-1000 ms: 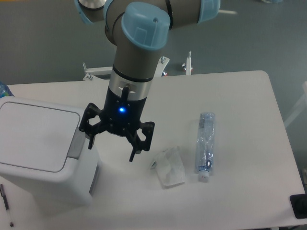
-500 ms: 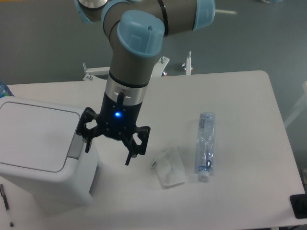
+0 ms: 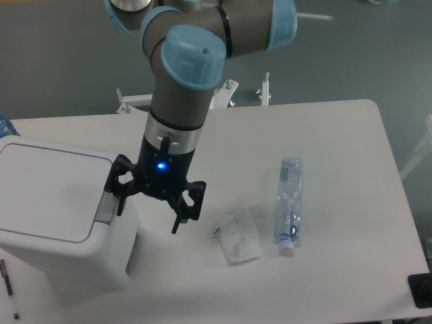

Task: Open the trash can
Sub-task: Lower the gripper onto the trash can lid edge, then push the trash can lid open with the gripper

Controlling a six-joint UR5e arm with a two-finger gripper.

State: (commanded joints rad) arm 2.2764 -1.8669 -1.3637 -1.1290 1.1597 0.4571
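So at the far left of the pincer there's the trash can, a big boxy white bin sitting on the white tabletop, lid flat and closed, with the grey strip along its right rim. A thin pen-like thing lies at the bottom left corner, further left than the bin's front.

The pincer hangs right beside the bin's right edge, pointing down, blue light glowing on its body. Its two fingers are spread wide apart and there's nothing between them. The left fingertip sits right at the grey strip, looks like it's touching or just about, can't really tell from this angle. The other fingertip is out over bare tabletop.

To the right of the pincer, near it, there's a crumpled clear plastic wrapper. Further right, just beside that, a squashed clear plastic bottle lies flat, cap end toward the camera.
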